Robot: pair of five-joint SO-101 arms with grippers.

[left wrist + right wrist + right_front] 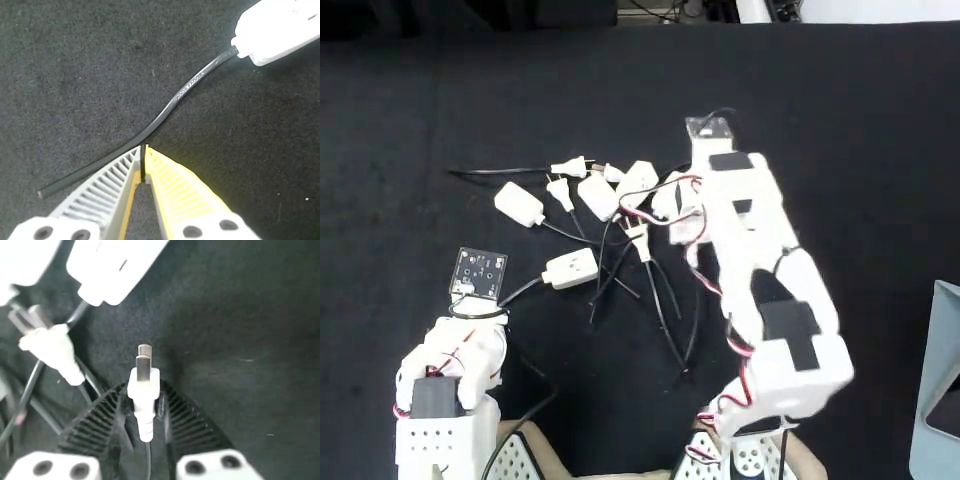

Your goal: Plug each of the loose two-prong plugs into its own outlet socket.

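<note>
table (860, 110) wide open 12 to 3 o'clock, cord tangle (610, 245) dead centre, right gripper (142, 387) stretched over it pinching a two-prong plug (143, 376), left gripper (144, 159) tucked at 7 o'clock, jaws closed

the high view sits fixed above the bench (880, 120) and looks steeply down, far enough off to take in both arms and the whole tangle of cords. the left wrist view looks along the left end effector (144, 152) onto the bench from very close; its white socket (280, 27) is the same socket (570, 268) lying ahead of that arm in the high view. the right wrist view, just as close, looks past the right end effector (145, 390) and its held plug (143, 382) toward a loose plug (50, 347) at mid-bench.
</note>
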